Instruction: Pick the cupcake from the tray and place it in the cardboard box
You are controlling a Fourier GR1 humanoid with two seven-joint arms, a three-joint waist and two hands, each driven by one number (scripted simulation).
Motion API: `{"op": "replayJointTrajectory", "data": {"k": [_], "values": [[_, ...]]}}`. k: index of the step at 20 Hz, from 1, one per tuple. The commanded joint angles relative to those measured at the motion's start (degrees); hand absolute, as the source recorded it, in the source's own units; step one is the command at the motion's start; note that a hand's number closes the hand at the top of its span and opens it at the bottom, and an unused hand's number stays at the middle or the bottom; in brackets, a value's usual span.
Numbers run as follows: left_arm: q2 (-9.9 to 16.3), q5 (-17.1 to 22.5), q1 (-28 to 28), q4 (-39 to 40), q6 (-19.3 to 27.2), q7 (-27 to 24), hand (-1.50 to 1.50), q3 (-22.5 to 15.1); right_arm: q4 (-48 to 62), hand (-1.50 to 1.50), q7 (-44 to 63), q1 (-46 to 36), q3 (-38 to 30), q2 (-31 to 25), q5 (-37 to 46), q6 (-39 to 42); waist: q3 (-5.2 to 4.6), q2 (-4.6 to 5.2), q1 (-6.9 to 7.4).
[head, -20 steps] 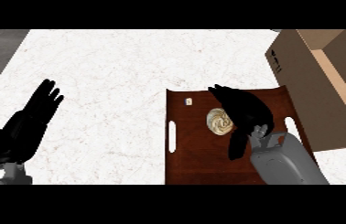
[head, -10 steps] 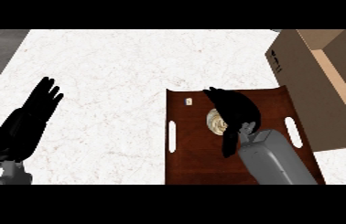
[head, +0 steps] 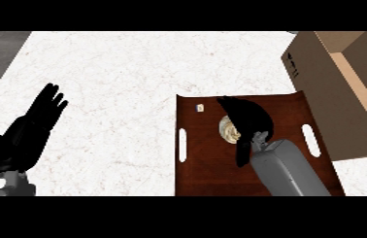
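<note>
A cream-topped cupcake [head: 228,129] sits on the dark brown wooden tray [head: 208,174] at the lower right of the head view. My right hand [head: 249,117] lies over the cupcake's right side and hides part of it. Its fingers arch over the top and its thumb hangs down at the cupcake's near side. I cannot tell whether the fingers touch it. The cardboard box [head: 331,86] stands open at the right edge, just beyond the tray. My left hand [head: 32,127] rests open at the far left, fingers up.
A small pale tag [head: 200,107] lies on the tray near its far left corner. The tray has slot handles on both sides. White marbled counter [head: 129,72] spreads to the left and beyond the tray.
My right hand has slid left over the cupcake, so that less of it shows, and the forearm has come further in over the tray. My left hand has hardly moved.
</note>
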Motion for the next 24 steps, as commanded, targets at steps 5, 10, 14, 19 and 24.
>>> {"op": "replayJointTrajectory", "data": {"k": [5, 10, 14, 19, 24], "values": [[-1.9, -1.5, -2.9, 0.9, 1.9, 1.9, 0.0, -0.1, 4.8, 1.5, -7.3, -1.9, -0.8, 0.5, 3.8, -5.2, 0.0, 0.04, 0.04], [-1.0, -1.0, -0.1, -1.4, -0.8, 2.1, 0.0, 1.1, 2.4, 1.5, -10.4, -0.6, -1.1, 0.5, 5.1, -4.6, -0.01, -0.02, -0.01], [-2.6, -1.8, -0.5, -2.6, 0.3, 3.2, 0.0, -0.2, 0.9, 1.5, -12.5, 2.9, 1.0, 0.4, 7.5, -6.2, 0.0, -0.05, -0.11], [-1.0, -1.5, -1.3, -0.4, -1.2, 0.7, 0.0, 0.9, 18.2, 1.5, 5.1, -11.1, -18.2, 3.8, 6.6, -13.8, 0.01, 1.05, 1.44], [-3.0, -2.8, -2.4, -0.1, 0.3, 0.6, 0.0, -0.8, 29.5, 1.5, 9.3, -20.6, -24.3, 1.4, 7.9, -20.0, 0.02, 0.61, 1.36]]}}
